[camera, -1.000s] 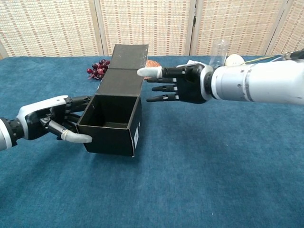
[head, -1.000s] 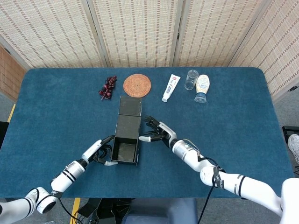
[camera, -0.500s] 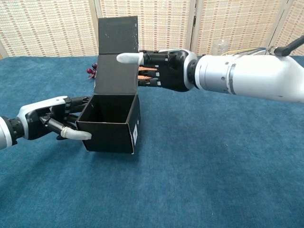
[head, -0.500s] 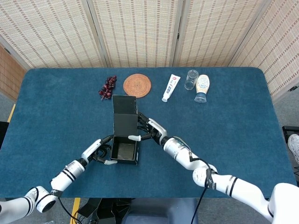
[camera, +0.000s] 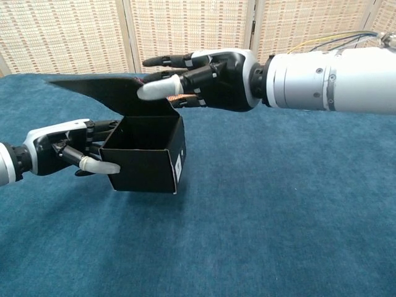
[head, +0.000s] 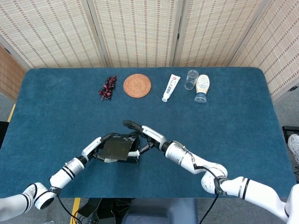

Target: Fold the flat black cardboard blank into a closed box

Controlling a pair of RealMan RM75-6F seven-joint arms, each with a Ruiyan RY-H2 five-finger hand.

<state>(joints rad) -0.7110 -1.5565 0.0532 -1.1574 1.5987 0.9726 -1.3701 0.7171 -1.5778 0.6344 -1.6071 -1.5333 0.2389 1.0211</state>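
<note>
**Two robot hands worked a black box lid on a blue table**

The left hand [camera: 62, 150] gripped the left wall of the black cardboard box [camera: 148, 162], its fingers wrapped round the wall and thumb across the front face. The box sat near the front middle of the blue table [head: 233, 121], with its lid [camera: 105, 90] tilted over the opening (not shut, a gap showed beneath it). The right hand [camera: 198, 71] rested on the lid, thumb under the flap's edge and fingers stretched over the top. Along the far edge lay grapes [head: 108, 87], a woven coaster [head: 137, 85], a tube [head: 171, 87], a glass [head: 191, 79] and a bottle [head: 202, 87].
</note>
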